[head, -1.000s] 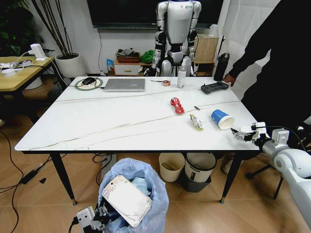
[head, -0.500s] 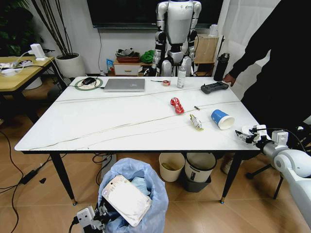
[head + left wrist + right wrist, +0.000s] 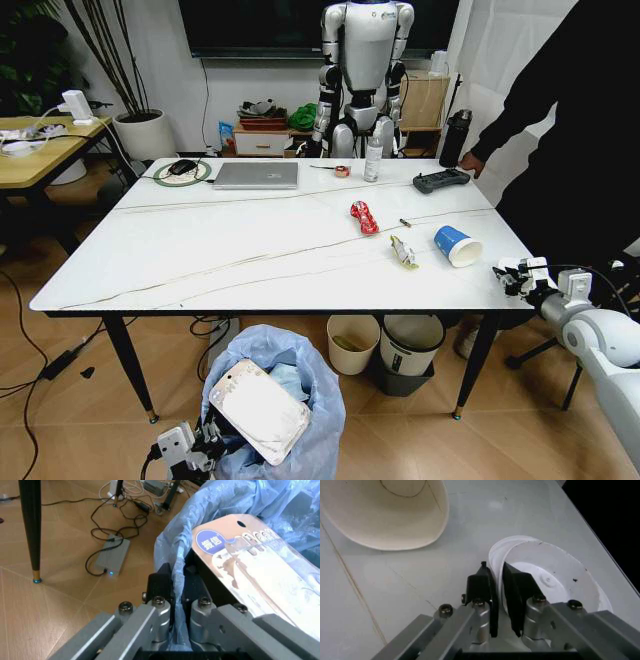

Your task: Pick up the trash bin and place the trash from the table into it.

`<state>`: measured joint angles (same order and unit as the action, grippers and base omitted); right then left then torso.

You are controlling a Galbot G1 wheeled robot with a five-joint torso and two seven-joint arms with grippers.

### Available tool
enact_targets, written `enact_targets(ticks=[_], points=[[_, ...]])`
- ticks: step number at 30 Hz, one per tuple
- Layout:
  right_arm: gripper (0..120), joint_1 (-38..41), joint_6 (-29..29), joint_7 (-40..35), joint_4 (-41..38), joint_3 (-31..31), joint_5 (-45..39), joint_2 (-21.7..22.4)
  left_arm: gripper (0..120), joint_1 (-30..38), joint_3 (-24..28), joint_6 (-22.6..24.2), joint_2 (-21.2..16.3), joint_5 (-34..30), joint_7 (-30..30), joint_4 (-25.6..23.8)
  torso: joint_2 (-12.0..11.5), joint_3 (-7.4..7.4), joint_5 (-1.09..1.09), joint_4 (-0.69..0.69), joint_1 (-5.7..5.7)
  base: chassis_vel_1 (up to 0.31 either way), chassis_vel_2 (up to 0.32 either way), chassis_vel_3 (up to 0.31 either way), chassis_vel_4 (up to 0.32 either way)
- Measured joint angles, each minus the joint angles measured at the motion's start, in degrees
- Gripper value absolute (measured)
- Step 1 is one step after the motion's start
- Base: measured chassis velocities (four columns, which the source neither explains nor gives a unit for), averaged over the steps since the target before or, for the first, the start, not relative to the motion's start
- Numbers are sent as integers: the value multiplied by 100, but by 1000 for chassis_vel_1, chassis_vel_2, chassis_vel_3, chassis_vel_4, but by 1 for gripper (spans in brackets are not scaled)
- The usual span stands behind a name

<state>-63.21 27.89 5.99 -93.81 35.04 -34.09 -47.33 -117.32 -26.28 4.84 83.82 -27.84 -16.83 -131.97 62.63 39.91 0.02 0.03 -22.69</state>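
The trash bin [image 3: 285,375], lined with a light-blue bag, is held low in front of the table [image 3: 200,250]. My left gripper [image 3: 200,442] [image 3: 178,578] is shut on its rim. A flat white pouch [image 3: 262,410] [image 3: 260,570] sticks out of the bin. On the table's right part lie a red wrapper [image 3: 365,216], a yellowish wrapper [image 3: 404,251] and a blue-and-white paper cup [image 3: 457,245] [image 3: 385,513] on its side. At the table's right edge my right gripper [image 3: 512,276] [image 3: 497,573] is shut on the rim of a white cup lid [image 3: 555,581].
A laptop [image 3: 256,175], a mouse on its pad [image 3: 183,167], a spray bottle [image 3: 374,158] and a black handset [image 3: 441,180] sit at the far side. A cream bin [image 3: 353,343] and a dark bin [image 3: 410,350] stand under the table. A person [image 3: 570,130] stands at the right.
My right gripper has closed on the rim of the white lid. The bin and my left gripper have not moved.
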Motion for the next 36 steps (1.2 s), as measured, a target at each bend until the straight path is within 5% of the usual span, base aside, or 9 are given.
enact_targets(ticks=[8, 17, 23, 24, 30, 36], points=[[0, -302, -100, -189, -457, 371, -384, -92, 0, 37, 31, 18, -112, -54, -3, 0, 0, 0, -2, -1, 0, 0, 0, 0, 0], [0, -802, -996, 108, -1934, 719, -2364, -198, 0, 75, 24, 24, -264, -170, -6, -7, 0, 0, -5, -3, 0, 0, 0, 0, 0], [0, -677, -1560, 681, -3537, -1326, -3029, -132, 0, -29, 31, 54, -346, -140, -7, -70, 0, -1, -6, 0, 0, 0, 0, 0, 0], [0, -677, -1560, 681, -3537, -1326, -3029, -132, 0, -29, 31, 54, -346, -140, -7, -70, 0, -1, -6, 0, 0, 0, 0, 0, 0], [0, 28, -1795, 1006, -3521, -3727, -2854, -45, 0, -227, -45, 69, -405, -98, 43, -228, 0, -1, -4, 1, 0, 0, 0, 0, 0], [0, 143, -1961, 1198, -3001, -4830, -2399, -137, 0, -250, -79, 106, -302, -103, 45, -303, 0, 0, -3, -1, 0, 0, 0, 0, 0]])
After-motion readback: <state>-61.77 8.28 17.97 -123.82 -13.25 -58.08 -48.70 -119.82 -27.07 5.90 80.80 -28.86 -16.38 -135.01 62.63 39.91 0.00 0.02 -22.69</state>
